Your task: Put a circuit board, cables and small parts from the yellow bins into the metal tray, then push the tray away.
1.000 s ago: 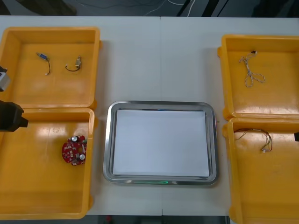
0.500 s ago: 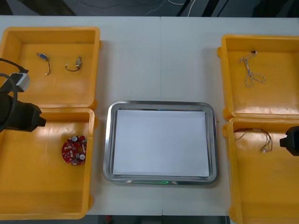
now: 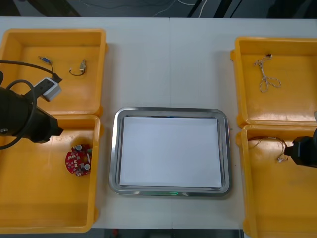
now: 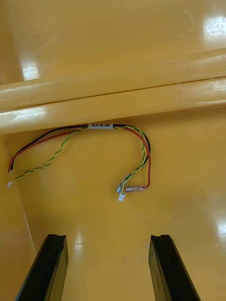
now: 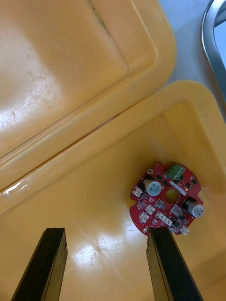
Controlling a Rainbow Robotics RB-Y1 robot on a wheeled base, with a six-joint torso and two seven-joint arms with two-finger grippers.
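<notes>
At the table's left edge stand two bins. The far left bin holds two short black cables near its far edge. The left gripper hangs over the near left bin, close to that bin's far edge, and its fingers stand apart with nothing between them. The board lies flat on this bin's floor, near the bin's right edge, just beyond the tip of one finger.

The tray stands in the middle, white inside, and nothing lies in it.

At the right edge, the far right bin holds a twisted cable. The near right bin holds a red and yellow cable near its far edge. The right gripper hangs over this bin, fingers apart, and the cable lies beyond the tips, not between them.
</notes>
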